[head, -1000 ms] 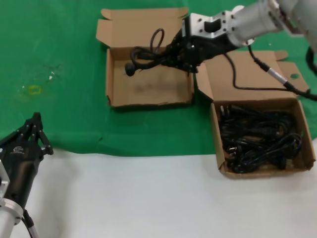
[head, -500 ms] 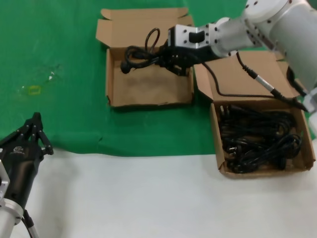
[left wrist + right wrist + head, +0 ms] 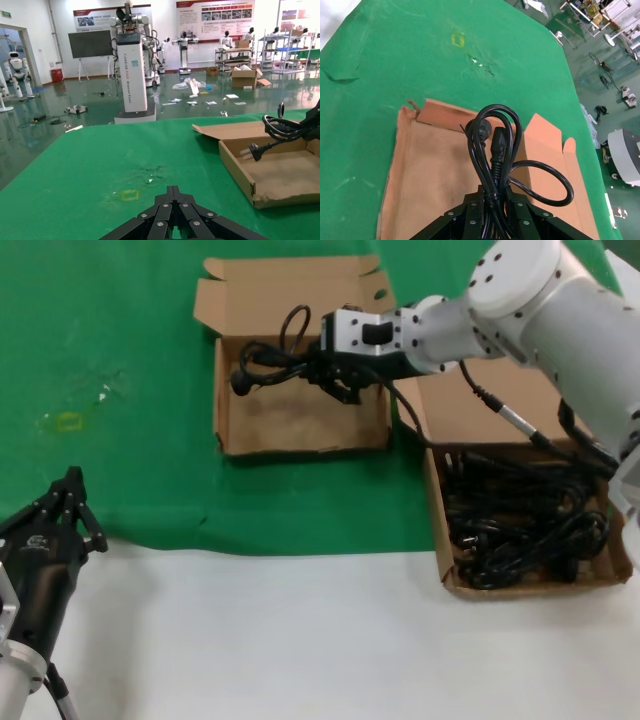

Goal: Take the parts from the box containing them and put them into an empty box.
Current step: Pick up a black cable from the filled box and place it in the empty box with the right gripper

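My right gripper (image 3: 325, 368) is shut on a black power cord (image 3: 268, 358) and holds it above the back of the empty box (image 3: 300, 422). The cord's plug and loops hang out toward the box's left wall. In the right wrist view the jaws (image 3: 492, 192) clamp the cord bundle (image 3: 492, 140) over the bare box floor (image 3: 435, 170). The box containing the parts (image 3: 437, 530) stands at the right, with several black cords (image 3: 525, 525) in it. My left gripper (image 3: 70, 502) is parked at the near left, shut and empty, and its wrist view (image 3: 173, 189) shows the held cord (image 3: 285, 131) far off.
A green cloth (image 3: 120, 470) covers the far half of the table and bare white tabletop (image 3: 300, 640) lies in front. A small yellow mark (image 3: 68, 421) sits on the cloth at the left. My right arm's cable (image 3: 500, 410) crosses the full box's open lid (image 3: 480, 400).
My right gripper has carried the cord leftward, from the empty box's right edge to over its back middle. The left arm has not moved.
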You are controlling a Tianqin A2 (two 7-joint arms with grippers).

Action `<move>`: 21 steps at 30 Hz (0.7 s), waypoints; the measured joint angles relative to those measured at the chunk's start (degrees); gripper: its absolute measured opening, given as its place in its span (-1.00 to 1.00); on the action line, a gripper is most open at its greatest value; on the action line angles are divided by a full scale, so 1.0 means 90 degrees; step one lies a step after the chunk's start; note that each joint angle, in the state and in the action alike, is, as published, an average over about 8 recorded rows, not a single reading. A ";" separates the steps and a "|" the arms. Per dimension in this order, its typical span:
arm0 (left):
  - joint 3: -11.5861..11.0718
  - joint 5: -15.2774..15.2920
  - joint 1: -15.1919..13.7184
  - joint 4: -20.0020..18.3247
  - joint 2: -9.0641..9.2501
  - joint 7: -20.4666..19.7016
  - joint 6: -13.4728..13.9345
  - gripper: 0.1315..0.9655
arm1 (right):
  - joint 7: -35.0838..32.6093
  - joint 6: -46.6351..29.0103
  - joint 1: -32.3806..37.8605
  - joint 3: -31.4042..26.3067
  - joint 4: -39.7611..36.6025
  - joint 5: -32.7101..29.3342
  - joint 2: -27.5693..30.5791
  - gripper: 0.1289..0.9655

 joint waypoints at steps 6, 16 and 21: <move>0.0000 0.0000 0.0000 0.0000 0.0000 0.0000 0.0000 -0.97 | 0.0028 0.0169 -0.0101 -0.0386 0.0144 0.0347 0.0000 -0.79; 0.0000 0.0000 0.0000 0.0000 0.0000 0.0000 0.0000 -0.97 | -0.0095 0.0439 -0.0190 -0.0490 0.0221 0.0489 0.0000 -0.78; 0.0000 0.0000 0.0000 0.0000 0.0000 0.0000 0.0000 -0.97 | -0.0168 0.0507 -0.0209 -0.0494 0.0215 0.0539 0.0000 -0.77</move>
